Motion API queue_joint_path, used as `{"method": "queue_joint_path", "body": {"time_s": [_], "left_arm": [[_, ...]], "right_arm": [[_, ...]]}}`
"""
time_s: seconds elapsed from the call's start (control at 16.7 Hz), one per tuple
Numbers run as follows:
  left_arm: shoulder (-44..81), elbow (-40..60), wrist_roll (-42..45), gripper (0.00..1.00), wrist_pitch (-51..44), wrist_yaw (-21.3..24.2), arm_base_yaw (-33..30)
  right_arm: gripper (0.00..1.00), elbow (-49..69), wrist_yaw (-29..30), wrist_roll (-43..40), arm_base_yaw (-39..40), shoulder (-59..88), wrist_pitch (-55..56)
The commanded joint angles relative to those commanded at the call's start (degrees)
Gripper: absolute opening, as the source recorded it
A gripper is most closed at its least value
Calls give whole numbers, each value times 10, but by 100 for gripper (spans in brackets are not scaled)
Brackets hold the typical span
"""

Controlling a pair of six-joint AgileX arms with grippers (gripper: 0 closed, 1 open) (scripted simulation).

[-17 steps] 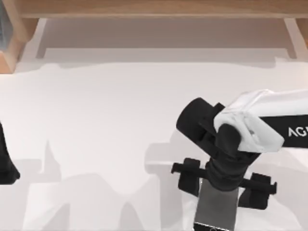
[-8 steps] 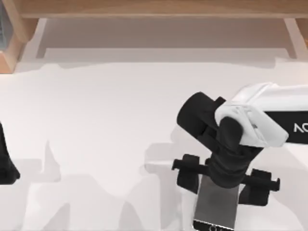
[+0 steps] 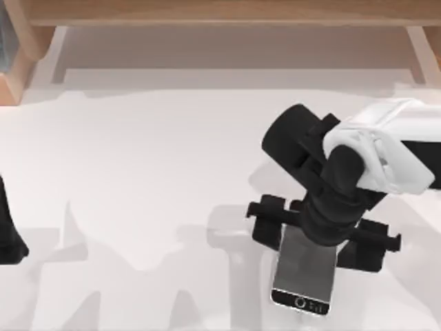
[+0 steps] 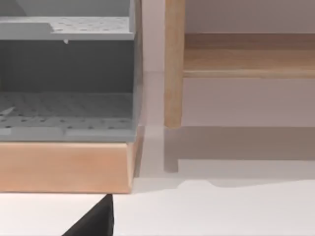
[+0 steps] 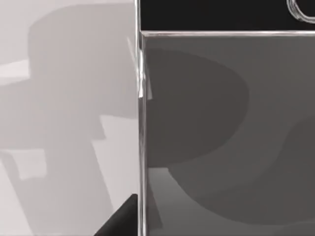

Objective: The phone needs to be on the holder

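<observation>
Overhead, my right claw (image 3: 324, 238) clamps the phone (image 3: 304, 276) by its sides; the right wrist view shows its screen close. My left claw (image 3: 8, 238) sits parked at the tabletop's (image 3: 151, 165) left, its state I cannot tell.

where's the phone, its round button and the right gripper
phone (image 3: 306, 267): top view, middle of its grey screen
round button (image 3: 300, 302): top view, on the black bezel at the phone's near end
right gripper (image 3: 321, 240): top view, midway between the two black fingers either side of the phone

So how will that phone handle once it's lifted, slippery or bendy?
Probably stiff: the phone is a flat straight-edged slab. Likely slippery, since its glossy screen and shiny edge offer little grip. The right end effector straddles its narrow sides, so it might pivot.
</observation>
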Motion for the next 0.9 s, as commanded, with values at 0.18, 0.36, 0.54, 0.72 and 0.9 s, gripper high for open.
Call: {"method": "queue_joint_path", "body": {"time_s": [0.18,0.36,0.54,0.72,0.9], "left_arm": [[0,0,0,100,0,0,0],[0,0,0,100,0,0,0],[0,0,0,100,0,0,0],[0,0,0,100,0,0,0],[0,0,0,100,0,0,0]], "right_arm": [[0,6,3,-68,-59,-52,48],[0,2,3,-146,-131,-114,105],[0,-3,1,-208,-189,-165,158],[0,-13,-3,-267,-244,-210,210],[0,-29,-6,-322,-298,-247,260]]}}
